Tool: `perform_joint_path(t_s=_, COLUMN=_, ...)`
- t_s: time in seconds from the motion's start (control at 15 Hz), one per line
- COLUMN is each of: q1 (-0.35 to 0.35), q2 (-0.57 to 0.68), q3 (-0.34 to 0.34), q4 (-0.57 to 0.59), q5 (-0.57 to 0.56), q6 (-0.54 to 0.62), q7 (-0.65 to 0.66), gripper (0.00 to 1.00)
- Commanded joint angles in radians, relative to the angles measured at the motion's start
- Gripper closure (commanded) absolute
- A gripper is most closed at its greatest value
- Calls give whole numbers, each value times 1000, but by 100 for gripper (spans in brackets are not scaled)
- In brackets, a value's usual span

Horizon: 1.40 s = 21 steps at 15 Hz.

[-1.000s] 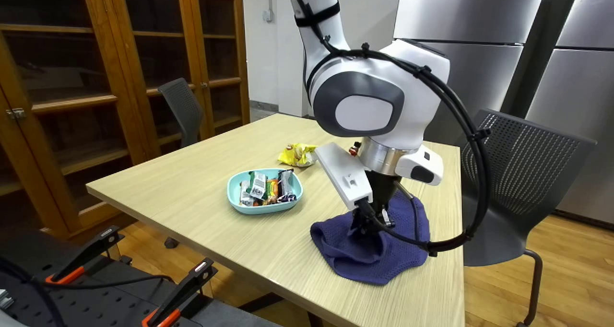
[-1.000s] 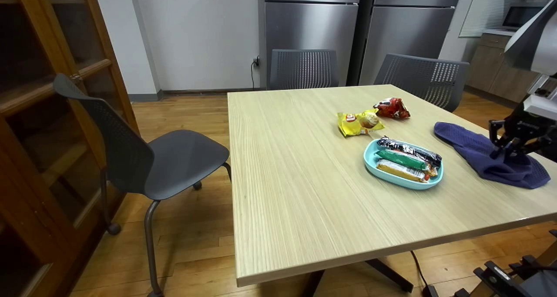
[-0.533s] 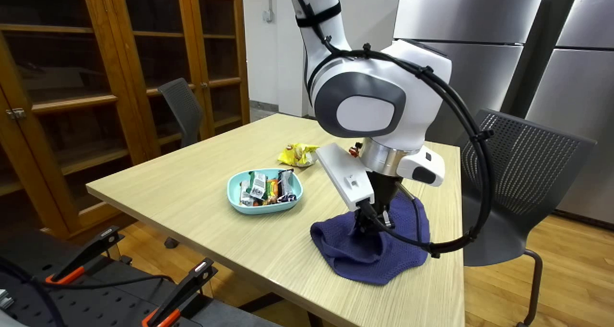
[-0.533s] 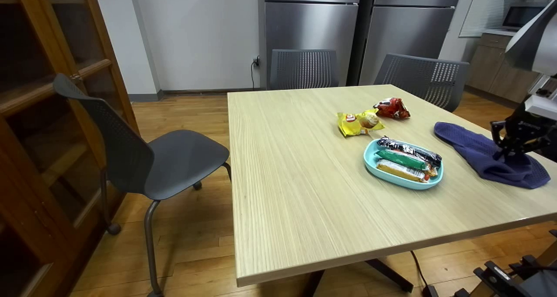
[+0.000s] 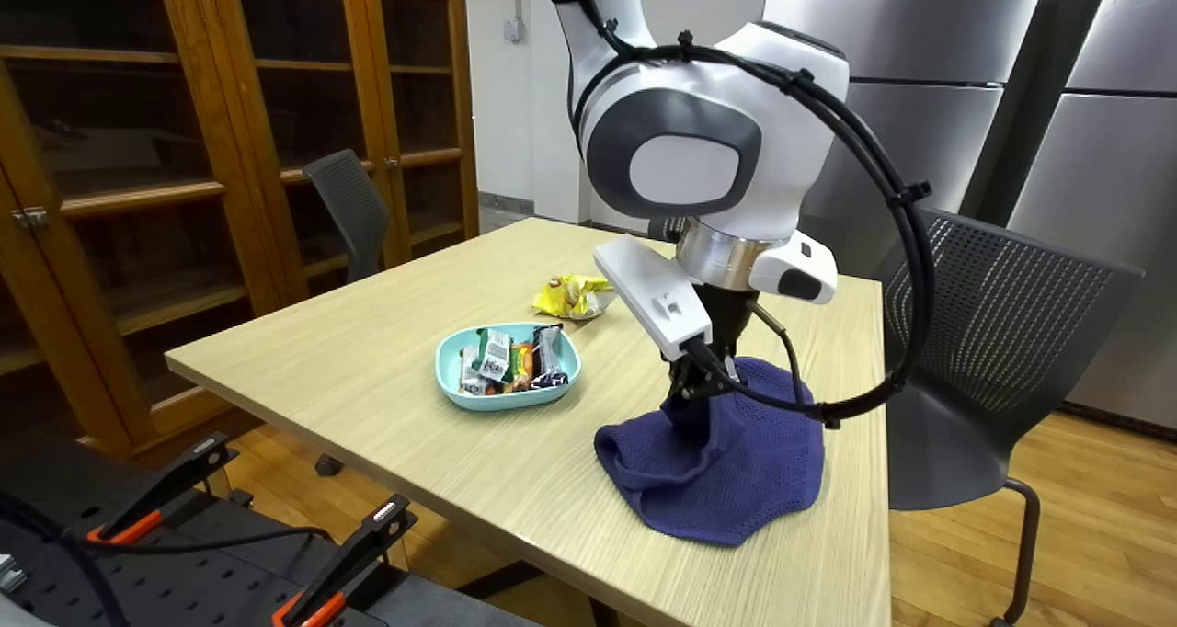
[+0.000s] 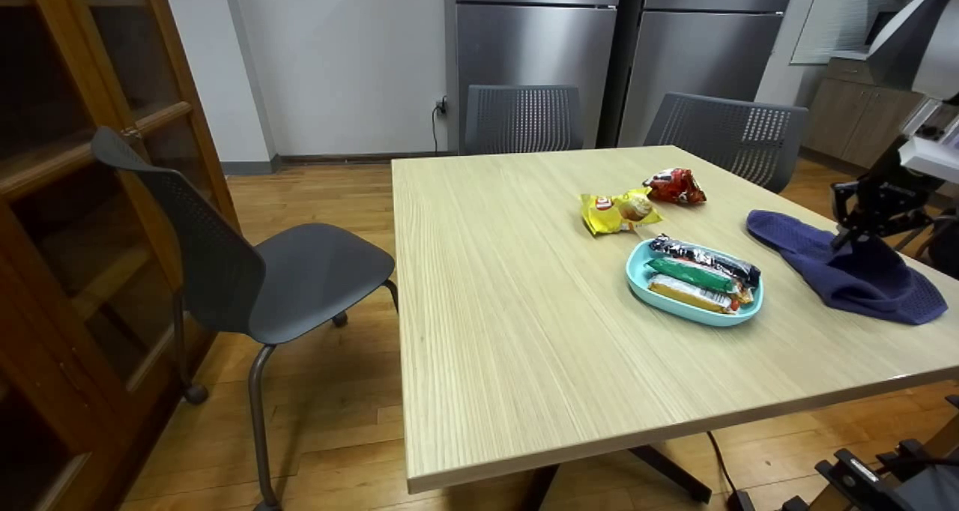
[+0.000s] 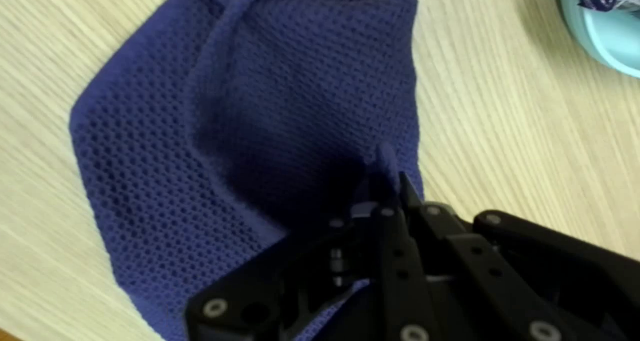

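Note:
A dark blue cloth (image 5: 763, 471) lies crumpled on the table's near right part. It also shows in an exterior view (image 6: 873, 290) and fills much of the wrist view (image 7: 300, 71). My gripper (image 5: 690, 397) is shut on a pinched fold of the cloth and holds that part a little above the table. The rest of the cloth still rests on the table. In the wrist view the fingers (image 7: 392, 191) are close together with a ridge of cloth between their tips. The gripper also shows at the edge of an exterior view (image 6: 846, 237).
A light blue tray (image 5: 508, 402) with several wrapped snack bars stands beside the cloth. A yellow snack bag (image 5: 575, 296) and a red snack bag (image 6: 676, 186) lie farther back on the wooden table (image 6: 509, 309). Grey chairs (image 6: 315, 271) stand around it.
My gripper was low in the cloth and nearly still between the earlier frames. Now it has risen and pulls a fold of the cloth up into a peak. The tray and bags have not moved.

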<state>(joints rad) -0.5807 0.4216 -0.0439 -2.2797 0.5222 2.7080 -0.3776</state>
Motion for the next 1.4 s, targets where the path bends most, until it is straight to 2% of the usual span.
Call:
perform_joint_path(t_s=0.0, q1=-9, q2=-113, q3=53, q4=-79, q5=56, q6=-18, q7=-69, gripper=99)
perform_joint_path(t_s=0.4, q1=60, q2=-205, q3=62, q4=-152, q5=147, q6=-28, q7=-144, gripper=99)
perform_joint_path(t_s=0.67, q1=123, q2=-261, q3=36, q4=-190, q5=138, q6=-60, q7=-185, gripper=99)
perform_joint_path(t_s=0.93, q1=189, q2=-276, q3=13, q4=-185, q5=134, q6=-77, q7=-159, gripper=99)
perform_joint_path(t_s=1.33, q1=279, q2=-274, q3=20, q4=-190, q5=183, q6=-40, q7=-92, gripper=99)
